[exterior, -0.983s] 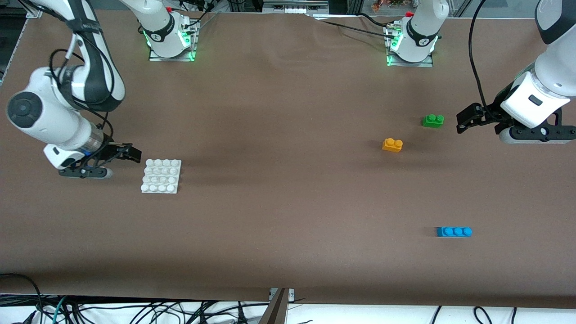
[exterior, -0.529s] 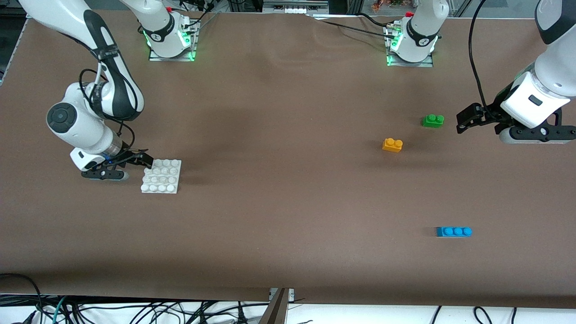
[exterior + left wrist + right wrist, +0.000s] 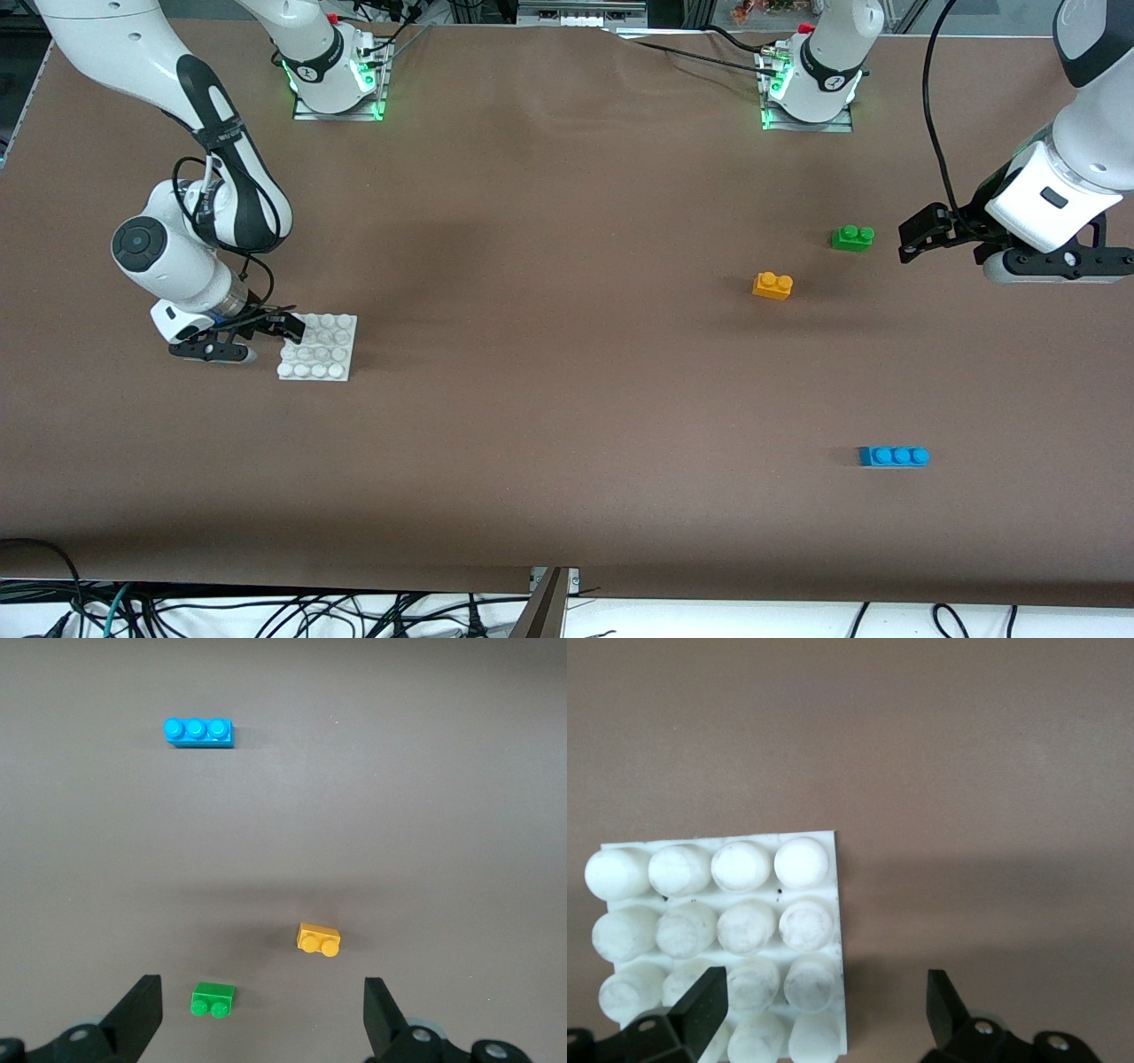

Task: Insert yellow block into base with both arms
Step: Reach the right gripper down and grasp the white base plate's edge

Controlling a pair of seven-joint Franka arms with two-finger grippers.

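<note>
So right gripper (image 3: 266, 330), fingers apart, has come down over the flat white studded plastic base (image 3: 330, 354) edge | left gripper (image 3: 921, 232) waits, fingers apart | small orange-yellow two-stud brick (image 3: 772, 285) untouched near the green one (image 3: 852, 237) | grab likely next

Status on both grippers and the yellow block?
Right gripper open at base edge. Left gripper open, waiting high above table. Yellow block untouched on table, path unobstructed.
</note>
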